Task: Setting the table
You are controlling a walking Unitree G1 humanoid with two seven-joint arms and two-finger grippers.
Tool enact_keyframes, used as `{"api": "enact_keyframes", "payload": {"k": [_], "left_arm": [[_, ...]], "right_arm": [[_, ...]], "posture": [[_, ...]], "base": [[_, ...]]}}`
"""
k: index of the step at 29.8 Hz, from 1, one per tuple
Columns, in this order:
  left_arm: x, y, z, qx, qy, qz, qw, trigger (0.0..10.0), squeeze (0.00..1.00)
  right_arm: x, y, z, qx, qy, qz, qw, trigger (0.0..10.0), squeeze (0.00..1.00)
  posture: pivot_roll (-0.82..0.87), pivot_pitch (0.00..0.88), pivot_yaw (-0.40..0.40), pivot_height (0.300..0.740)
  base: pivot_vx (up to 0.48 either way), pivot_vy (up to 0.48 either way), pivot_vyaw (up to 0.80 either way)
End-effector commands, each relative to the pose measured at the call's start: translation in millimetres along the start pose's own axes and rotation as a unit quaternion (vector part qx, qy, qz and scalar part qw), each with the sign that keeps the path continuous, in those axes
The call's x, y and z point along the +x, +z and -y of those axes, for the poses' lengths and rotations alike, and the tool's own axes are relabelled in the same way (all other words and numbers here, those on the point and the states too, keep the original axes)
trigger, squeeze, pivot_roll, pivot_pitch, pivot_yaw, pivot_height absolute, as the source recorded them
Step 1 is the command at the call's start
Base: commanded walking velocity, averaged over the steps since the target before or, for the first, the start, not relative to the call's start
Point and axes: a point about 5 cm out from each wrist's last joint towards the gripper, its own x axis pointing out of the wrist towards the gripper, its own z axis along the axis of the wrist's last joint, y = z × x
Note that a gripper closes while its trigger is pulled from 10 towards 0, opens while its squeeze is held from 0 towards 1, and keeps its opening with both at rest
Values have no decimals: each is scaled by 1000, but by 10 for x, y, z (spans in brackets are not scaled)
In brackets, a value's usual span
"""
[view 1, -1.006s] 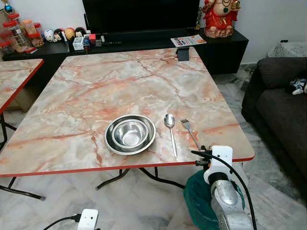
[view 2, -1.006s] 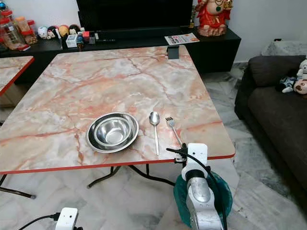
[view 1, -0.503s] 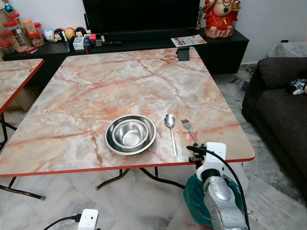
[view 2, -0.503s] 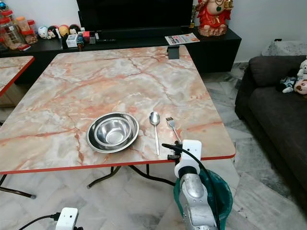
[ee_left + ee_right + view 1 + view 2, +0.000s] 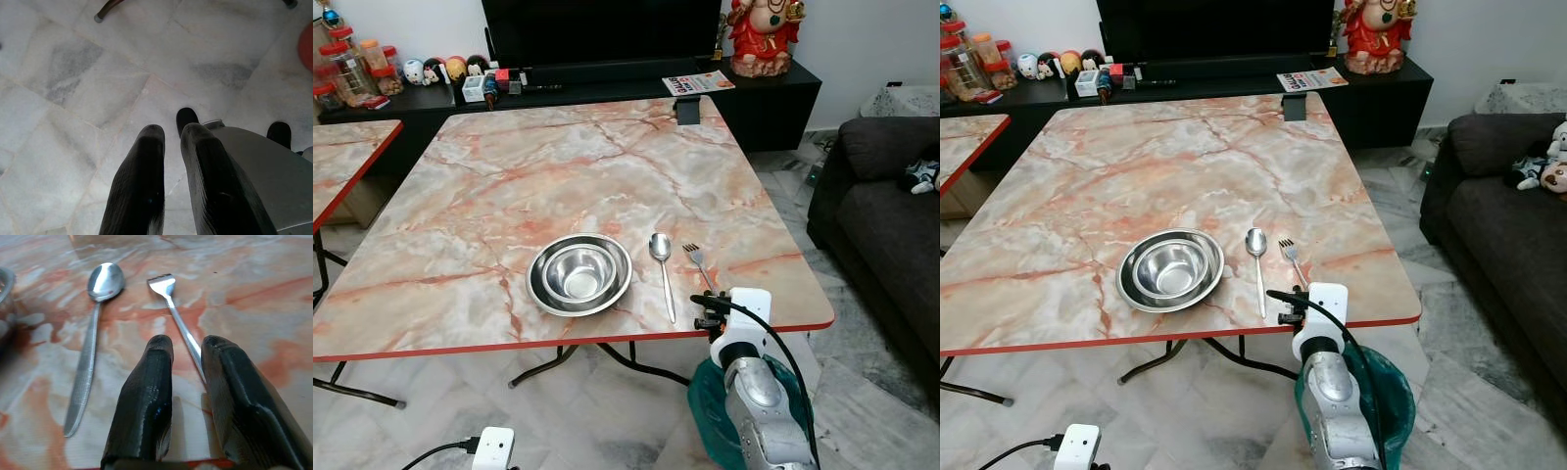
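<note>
A steel bowl (image 5: 579, 272) sits inside a steel plate (image 5: 540, 294) near the front of the marble table (image 5: 558, 166). Right of it lie a spoon (image 5: 663, 269) and a fork (image 5: 700, 266), side by side with handles toward the front edge. My right gripper (image 5: 188, 345) is low over the table's front edge, narrowly open, and the fork's handle (image 5: 193, 350) runs under its right finger. The fork rests flat on the marble. My left gripper (image 5: 171, 131) hangs idle over the floor tiles, fingers slightly apart.
A dark sofa (image 5: 891, 215) stands close on the right. A black TV cabinet (image 5: 607, 88) with jars and ornaments runs behind the table. A second marble table (image 5: 342, 157) is at the left. A teal bag (image 5: 705, 401) sits on the floor beneath my right arm.
My right gripper has shifted a little to the left along the table's front edge, closing in on the fork's handle end. The bowl, spoon and fork have not moved.
</note>
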Motion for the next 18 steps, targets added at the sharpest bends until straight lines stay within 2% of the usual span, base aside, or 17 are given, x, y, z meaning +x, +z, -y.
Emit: {"api": "enact_keyframes", "payload": {"k": [1,11,18], "left_arm": [[-9,-30,-33,7,1,-12,1000,10000,0],[-8,-29,-33,8,-3,-13,1000,10000,0],[-8,-29,-31,10,-6,-14,1000,10000,0]], "right_arm": [[-18,6,21,1,-6,-1,1000,10000,0],[-29,-59,26,0,-13,-21,1000,10000,0],[-16,-68,43,15,-22,-27,999,10000,0]], "posture": [[-3,29,64,740],[-1,28,65,740],[0,28,67,740]], "base": [[0,0,0],[0,0,0],[0,0,0]]}}
